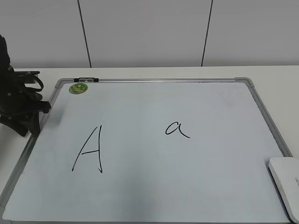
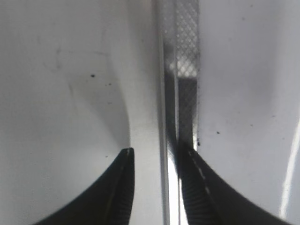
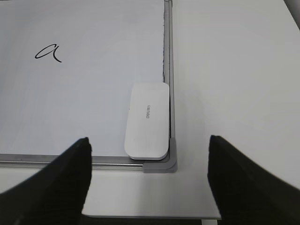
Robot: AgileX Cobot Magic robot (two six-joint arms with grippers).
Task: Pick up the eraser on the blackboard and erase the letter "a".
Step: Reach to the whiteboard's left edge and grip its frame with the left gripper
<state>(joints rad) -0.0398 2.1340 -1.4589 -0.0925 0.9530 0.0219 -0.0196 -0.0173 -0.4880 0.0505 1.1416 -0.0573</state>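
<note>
1. Black and wide apart, the jaws of the right gripper hold nothing; it hovers above the near right corner of the board.
2. Directly ahead at 12 o'clock in the right wrist view lies the white rounded-rectangular plastic eraser, flat in the corner of the large white blackboard with a silver metal frame, touching its right rail.
3. At about 10 o'clock from the eraser, well apart, the small cursive black marker letter "a" is untouched.
4. Judging from this, the step in hand is for the left gripper to close on the board's left rail and steady it; next the right gripper must descend, straddle the eraser's narrow sides and close.
5. The left gripper, slightly parted and empty, rests over the board's left rail above the white counter.
</note>
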